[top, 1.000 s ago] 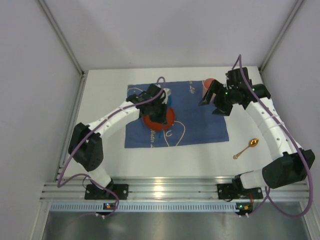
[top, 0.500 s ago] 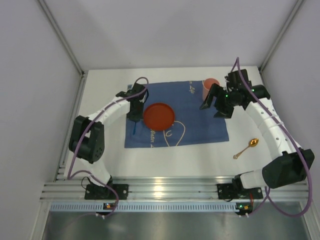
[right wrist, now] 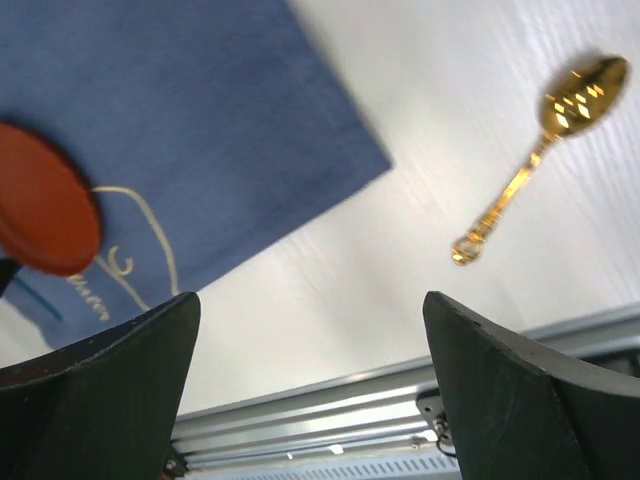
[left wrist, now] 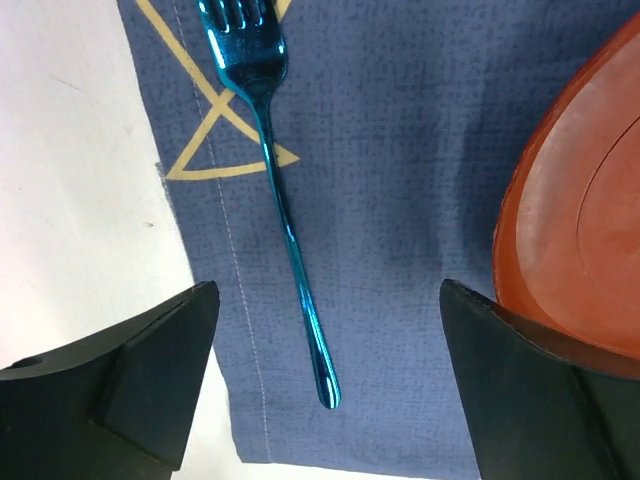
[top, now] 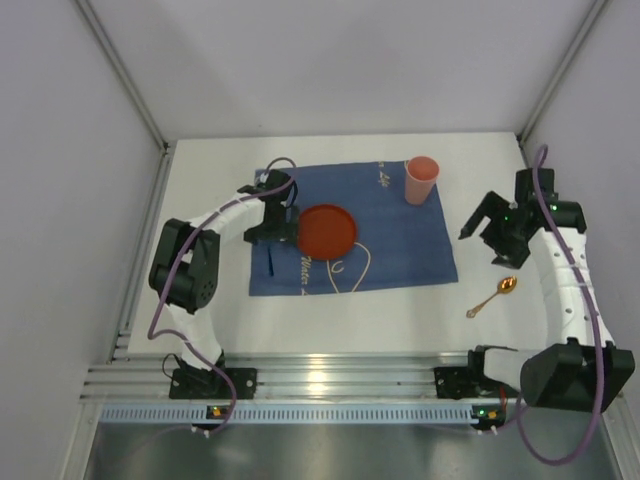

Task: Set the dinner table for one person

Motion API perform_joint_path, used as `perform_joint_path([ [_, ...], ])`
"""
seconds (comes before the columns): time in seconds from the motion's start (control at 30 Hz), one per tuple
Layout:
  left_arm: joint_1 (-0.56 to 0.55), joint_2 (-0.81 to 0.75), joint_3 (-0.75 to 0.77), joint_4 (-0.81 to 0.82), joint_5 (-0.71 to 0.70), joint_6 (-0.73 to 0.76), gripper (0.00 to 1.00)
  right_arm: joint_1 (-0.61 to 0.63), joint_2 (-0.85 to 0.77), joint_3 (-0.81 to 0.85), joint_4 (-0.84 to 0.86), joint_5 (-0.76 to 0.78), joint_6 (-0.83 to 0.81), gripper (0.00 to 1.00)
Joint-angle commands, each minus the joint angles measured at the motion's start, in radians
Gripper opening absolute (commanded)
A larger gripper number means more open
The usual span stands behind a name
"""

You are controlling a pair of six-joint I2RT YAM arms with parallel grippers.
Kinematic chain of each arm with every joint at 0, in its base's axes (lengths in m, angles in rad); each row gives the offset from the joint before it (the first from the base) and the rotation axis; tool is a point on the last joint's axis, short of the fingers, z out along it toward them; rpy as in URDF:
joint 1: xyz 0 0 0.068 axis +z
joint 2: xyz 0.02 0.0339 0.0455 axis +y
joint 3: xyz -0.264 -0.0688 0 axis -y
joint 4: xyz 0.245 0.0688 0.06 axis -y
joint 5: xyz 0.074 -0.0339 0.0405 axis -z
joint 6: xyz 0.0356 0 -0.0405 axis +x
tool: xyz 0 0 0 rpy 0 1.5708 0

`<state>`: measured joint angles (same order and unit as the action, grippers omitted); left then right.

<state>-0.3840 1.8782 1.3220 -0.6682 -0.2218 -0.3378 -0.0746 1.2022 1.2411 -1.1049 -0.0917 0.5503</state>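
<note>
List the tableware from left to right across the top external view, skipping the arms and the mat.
blue fork → red plate → pink cup → gold spoon

The gold spoon (top: pixel 491 298) lies alone on the bare dinner table (top: pixel 400 310), well apart from the blue mat (top: pixel 410 240), with free room all round it. The right gripper (right wrist: pixel 310 300), jaws spread wide, hangs over that bare stretch. The fork (left wrist: pixel 275 190) is more hemmed in: it lies on the mat's left strip, with the red plate (left wrist: pixel 580 240) near on one side and bare table on the other. The left gripper (left wrist: pixel 328 300) straddles its handle, one finger just by the plate's rim. The pink cup (top: pixel 421 180) stands upright at the mat's far right corner, the only tall thing. Side walls (top: pixel 60 200) close in both table edges.
</note>
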Motion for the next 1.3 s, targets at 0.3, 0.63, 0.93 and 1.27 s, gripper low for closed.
perform_joint_path([
  [0.3,0.004,-0.206,0.072,0.027,0.18,-0.104,0.98,-0.203,-0.058,-0.324,-0.01,0.17,0.16,0.91],
  [0.63,0.005,-0.281,0.083,-0.027,0.211,-0.027,0.98,-0.205,0.141,-0.439,0.224,0.267,0.192,0.61],
  [0.93,0.004,-0.324,0.086,-0.073,0.203,-0.02,0.98,-0.249,0.368,-0.416,0.387,0.3,0.178,0.34],
  [1.27,0.005,-0.375,0.06,-0.14,0.168,-0.03,0.98,-0.257,0.504,-0.394,0.464,0.313,0.14,0.0],
])
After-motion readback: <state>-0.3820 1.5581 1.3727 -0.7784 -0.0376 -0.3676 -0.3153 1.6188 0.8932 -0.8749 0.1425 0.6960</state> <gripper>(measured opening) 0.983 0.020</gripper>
